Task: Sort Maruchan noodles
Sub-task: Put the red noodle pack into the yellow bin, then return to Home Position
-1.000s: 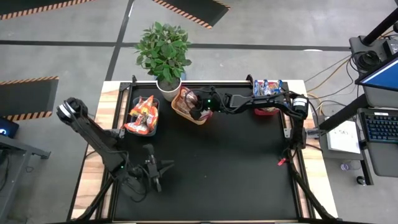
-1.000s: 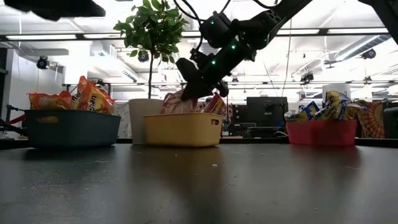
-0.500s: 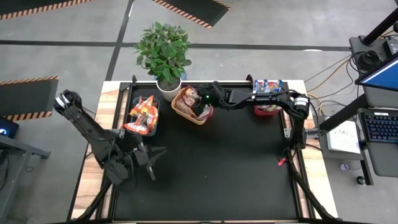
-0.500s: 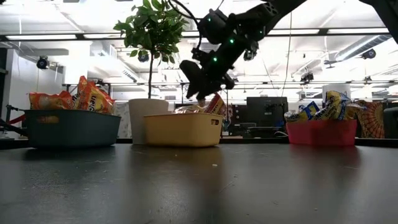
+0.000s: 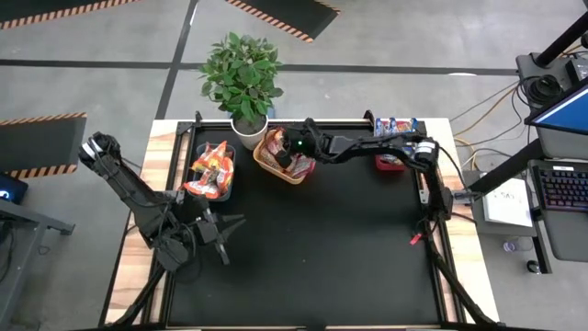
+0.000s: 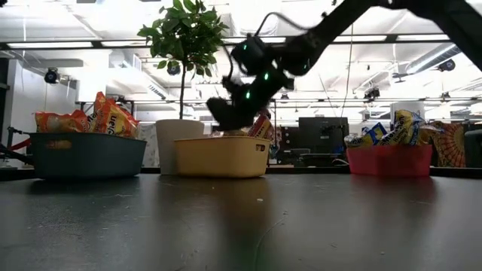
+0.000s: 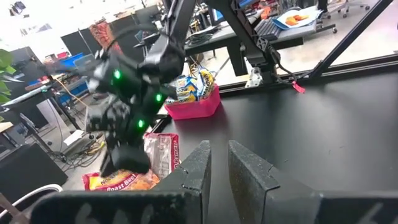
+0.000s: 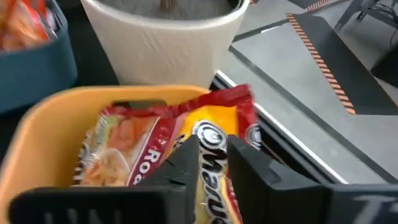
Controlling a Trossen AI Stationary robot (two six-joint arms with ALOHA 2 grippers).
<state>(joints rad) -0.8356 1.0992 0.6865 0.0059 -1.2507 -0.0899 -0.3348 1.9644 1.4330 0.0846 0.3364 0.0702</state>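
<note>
The left gripper [image 5: 220, 237] waits over the desk's [image 5: 322, 257] near-left part, fingers pressed nearly together with nothing between them, well apart from the orange noodle packets [image 5: 210, 171] in the teal bin [image 6: 86, 155] at the far-left edge. At the middle of the far edge, the right gripper [image 5: 290, 158] dips into the yellow bin [image 6: 221, 156], blurred in the low view. Its narrowly parted fingers [image 8: 264, 171] seemingly straddle a red Maruchan packet [image 8: 214, 140]; blue packets [image 5: 397, 127] fill the red bin [image 6: 388, 159] at the far-right.
</note>
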